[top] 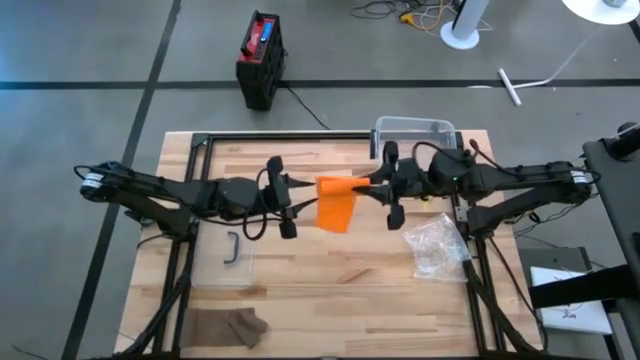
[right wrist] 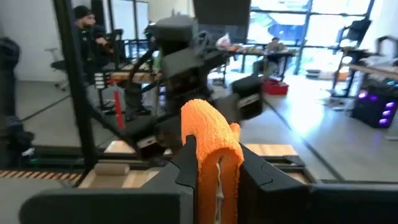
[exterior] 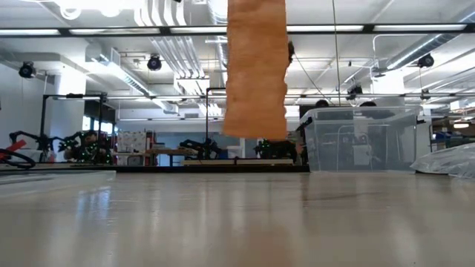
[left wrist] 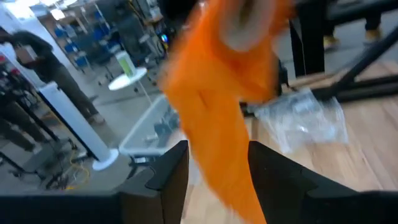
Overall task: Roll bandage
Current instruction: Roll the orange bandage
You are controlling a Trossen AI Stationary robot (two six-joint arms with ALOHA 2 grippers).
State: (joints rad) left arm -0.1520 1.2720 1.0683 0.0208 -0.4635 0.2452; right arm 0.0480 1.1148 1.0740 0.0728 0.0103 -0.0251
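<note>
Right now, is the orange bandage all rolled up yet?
Not yet. Done: the bandage is lifted off the table. In hand: the right gripper pinches its bunched end; the left gripper's jaws stand open just short of the strip. Left: a long tail hangs loose, unrolled.

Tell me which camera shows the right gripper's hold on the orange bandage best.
The right wrist view: the right gripper pinches the rolled bandage. The high view shows the hold small; the low and left wrist views show only hanging cloth.
</note>
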